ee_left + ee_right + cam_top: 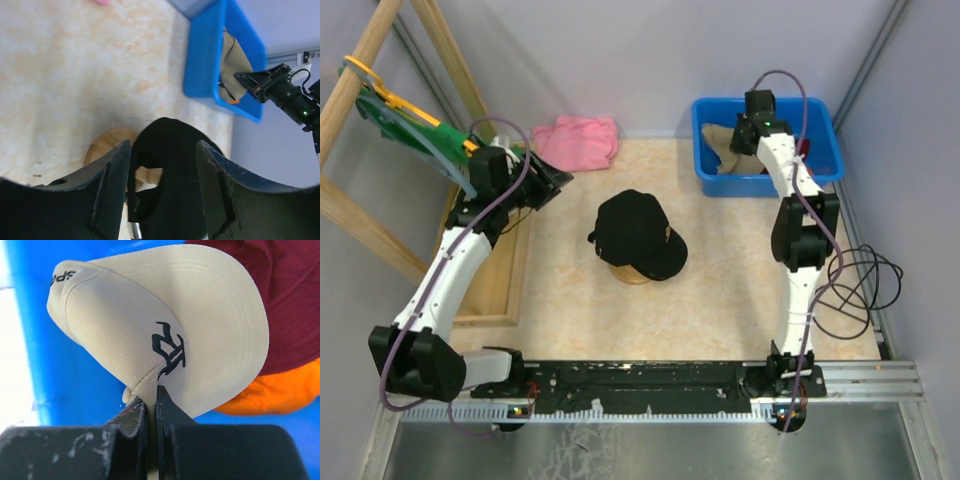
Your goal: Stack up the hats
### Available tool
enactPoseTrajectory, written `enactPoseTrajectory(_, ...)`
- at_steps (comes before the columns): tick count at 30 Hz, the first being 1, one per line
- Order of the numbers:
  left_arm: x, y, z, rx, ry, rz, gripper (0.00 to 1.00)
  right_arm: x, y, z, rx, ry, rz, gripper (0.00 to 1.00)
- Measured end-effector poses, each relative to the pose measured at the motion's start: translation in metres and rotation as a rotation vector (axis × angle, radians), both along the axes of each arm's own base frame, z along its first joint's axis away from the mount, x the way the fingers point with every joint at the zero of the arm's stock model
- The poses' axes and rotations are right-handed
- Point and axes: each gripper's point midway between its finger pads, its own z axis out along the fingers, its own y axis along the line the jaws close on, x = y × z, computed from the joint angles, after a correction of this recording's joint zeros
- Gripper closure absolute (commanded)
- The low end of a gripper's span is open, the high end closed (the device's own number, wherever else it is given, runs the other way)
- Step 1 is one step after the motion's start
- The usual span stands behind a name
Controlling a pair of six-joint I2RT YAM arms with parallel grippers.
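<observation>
A black baseball cap (638, 235) sits on a round wooden stand (628, 272) in the middle of the table. My left gripper (556, 180) hovers open to its left, with nothing between the fingers; in the left wrist view the black cap (175, 170) shows beyond the left gripper (162, 145). Inside the blue bin (740, 185), my right gripper (152, 395) is shut on a fold of the tan cap (165, 315). A dark red hat (280, 295) and a bright orange hat (280, 390) lie behind it in the bin.
A pink folded cloth (578, 140) lies at the back centre. A green garment on a yellow hanger (410, 125) hangs on the wooden rack (490, 290) at the left. Black cables (860, 285) lie at the right edge.
</observation>
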Motion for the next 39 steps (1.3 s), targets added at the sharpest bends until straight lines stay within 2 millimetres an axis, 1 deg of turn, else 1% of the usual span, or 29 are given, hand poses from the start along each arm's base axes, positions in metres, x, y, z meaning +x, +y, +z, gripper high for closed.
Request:
enactPoseTrajectory(3, -0.001, -0.007, 0.027, -0.027, -0.077, -0.041, 0.37, -0.014, 0.002, 0.045, 0.029, -0.063, 0.001, 1.0)
enactPoseTrajectory(7, -0.01, -0.02, 0.055, -0.081, -0.165, -0.117, 0.36, -0.036, 0.005, 0.125, 0.077, -0.198, 0.011, 1.0)
enactPoseTrajectory(8, -0.011, -0.023, 0.059, -0.097, -0.184, -0.136, 0.35, -0.042, 0.006, 0.142, 0.091, -0.229, 0.016, 1.0)
enactPoseTrajectory(9, -0.013, -0.027, 0.062, -0.113, -0.202, -0.158, 0.35, -0.051, 0.008, 0.16, 0.111, -0.262, 0.024, 1.0)
enactPoseTrajectory(11, -0.016, -0.035, 0.06, -0.152, -0.218, -0.204, 0.35, -0.068, 0.011, 0.19, 0.15, -0.312, 0.04, 1.0)
enactPoseTrajectory(14, -0.022, -0.047, 0.05, -0.206, -0.212, -0.265, 0.33, -0.092, 0.022, 0.22, 0.223, -0.356, 0.082, 1.0)
enactPoseTrajectory(15, -0.023, -0.052, 0.047, -0.226, -0.209, -0.29, 0.33, -0.102, 0.029, 0.23, 0.262, -0.366, 0.106, 1.0)
enactPoseTrajectory(17, -0.025, -0.061, 0.049, -0.262, -0.216, -0.332, 0.32, -0.118, 0.042, 0.244, 0.337, -0.379, 0.155, 1.0)
enactPoseTrajectory(20, -0.028, -0.077, 0.063, -0.309, -0.262, -0.403, 0.31, -0.146, 0.067, 0.258, 0.483, -0.371, 0.249, 1.0)
enactPoseTrajectory(23, -0.031, -0.091, 0.078, -0.355, -0.297, -0.46, 0.29, -0.172, 0.091, 0.267, 0.637, -0.339, 0.347, 1.0)
enactPoseTrajectory(25, -0.033, -0.099, 0.09, -0.382, -0.323, -0.49, 0.28, -0.19, 0.105, 0.266, 0.747, -0.298, 0.404, 1.0)
enactPoseTrajectory(29, -0.038, -0.112, 0.119, -0.413, -0.393, -0.542, 0.26, -0.221, 0.129, 0.253, 0.951, -0.188, 0.472, 1.0)
enactPoseTrajectory(31, -0.042, -0.121, 0.136, -0.424, -0.443, -0.577, 0.25, -0.231, 0.137, 0.247, 1.032, -0.14, 0.483, 1.0)
enactPoseTrajectory(34, -0.051, -0.138, 0.155, -0.44, -0.496, -0.632, 0.25, -0.242, 0.145, 0.241, 1.113, -0.079, 0.487, 1.0)
enactPoseTrajectory(37, -0.059, -0.155, 0.16, -0.454, -0.512, -0.679, 0.25, -0.247, 0.149, 0.246, 1.148, -0.07, 0.496, 1.0)
enactPoseTrajectory(39, -0.062, -0.164, 0.157, -0.46, -0.503, -0.698, 0.24, -0.25, 0.152, 0.252, 1.157, -0.081, 0.508, 1.0)
